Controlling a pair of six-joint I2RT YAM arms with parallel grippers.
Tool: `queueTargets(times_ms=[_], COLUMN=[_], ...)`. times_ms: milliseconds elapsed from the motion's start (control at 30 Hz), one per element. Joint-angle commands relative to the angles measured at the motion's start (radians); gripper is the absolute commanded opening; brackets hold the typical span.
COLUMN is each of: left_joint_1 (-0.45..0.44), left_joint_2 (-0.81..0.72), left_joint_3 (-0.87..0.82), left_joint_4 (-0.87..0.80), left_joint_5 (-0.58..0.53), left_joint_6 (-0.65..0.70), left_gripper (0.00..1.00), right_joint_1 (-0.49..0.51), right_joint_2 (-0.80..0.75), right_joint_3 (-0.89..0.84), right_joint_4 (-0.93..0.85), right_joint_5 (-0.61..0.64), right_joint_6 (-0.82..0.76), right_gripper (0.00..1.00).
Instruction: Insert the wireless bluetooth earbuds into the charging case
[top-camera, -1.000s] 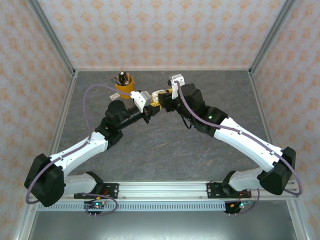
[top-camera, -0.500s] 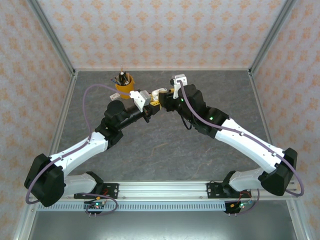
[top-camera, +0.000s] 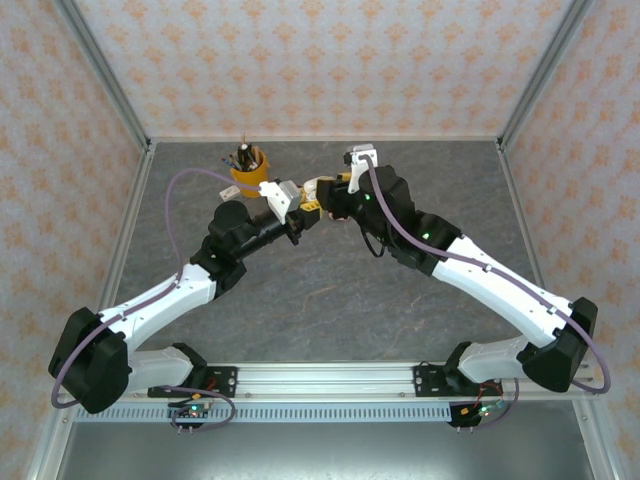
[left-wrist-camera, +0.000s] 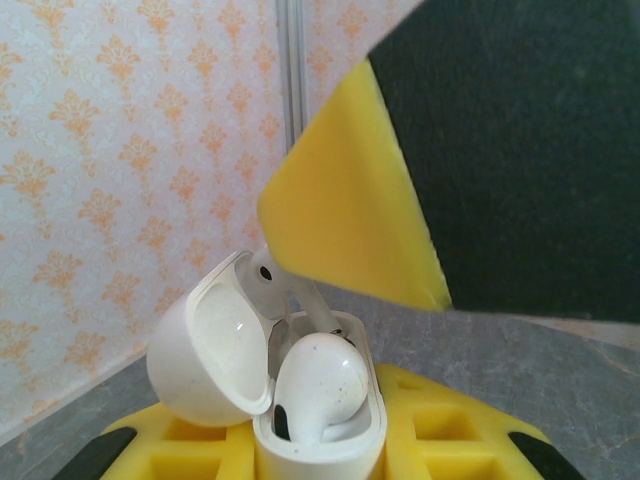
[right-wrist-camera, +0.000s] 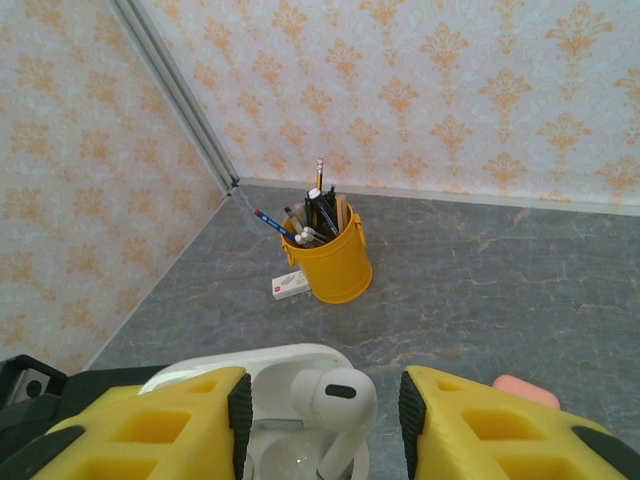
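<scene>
White plastic charging case (left-wrist-camera: 322, 452), lid swung open to the left, clenched between the yellow pads of the left gripper (top-camera: 303, 207) over the far half of the grey stone-look table (top-camera: 330, 290).

Contents: one white earbud (left-wrist-camera: 318, 385) lying in the case's well. A second white earbud (right-wrist-camera: 343, 398) stands head-up with its stem down in the case, not fully seated.

Right gripper (right-wrist-camera: 325, 420): released. Its yellow fingers (right-wrist-camera: 160, 425) are set apart on either side of the upright earbud, with a gap showing at each side.

Also present:
- A yellow cup (right-wrist-camera: 338, 265) of pens and pencils, toward the far-left corner.
- A small white block (right-wrist-camera: 290, 287) on the table, just beside the cup.
- A salmon-pink rounded item (right-wrist-camera: 525, 390), partly hidden behind the right finger, kind not discernible.
</scene>
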Motion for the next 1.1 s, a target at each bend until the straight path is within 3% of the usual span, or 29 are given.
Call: queueTargets(times_ms=[0,300,533,733,833,1067], left_joint_1=[-0.011,-0.011,-0.011,-0.011,-0.011,-0.011], left_joint_2=[0.0,-0.001,-0.005,-0.011,-0.012,-0.017], left_joint_3=[0.024,0.023,0.018,0.013,0.015,0.019], left_joint_4=[0.062,0.065,0.063,0.063,0.063,0.057], left_joint_5=[0.018,0.018,0.017,0.018,0.018,0.024], left_joint_6=[-0.002,-0.004,-0.001,0.001,0.004,0.005], left_gripper=[0.0,0.0,0.0,0.0,0.0,0.0], right_joint_1=[0.007,0.004,-0.035,-0.077,-0.102,-0.139], right_joint_2=[-0.019,-0.02,-0.07,-0.105,-0.104,-0.075], right_joint_3=[0.04,0.05,0.046,0.07,0.092,0.102], right_joint_4=[0.024,0.033,0.038,-0.035,-0.104,-0.199], right_joint_5=[-0.011,-0.016,-0.036,-0.064,-0.062,-0.064], right_joint_6=[0.019,0.048,0.118,0.176,0.201,0.232], right_gripper=[0.45,0.46,0.54,0.56,0.53,0.3])
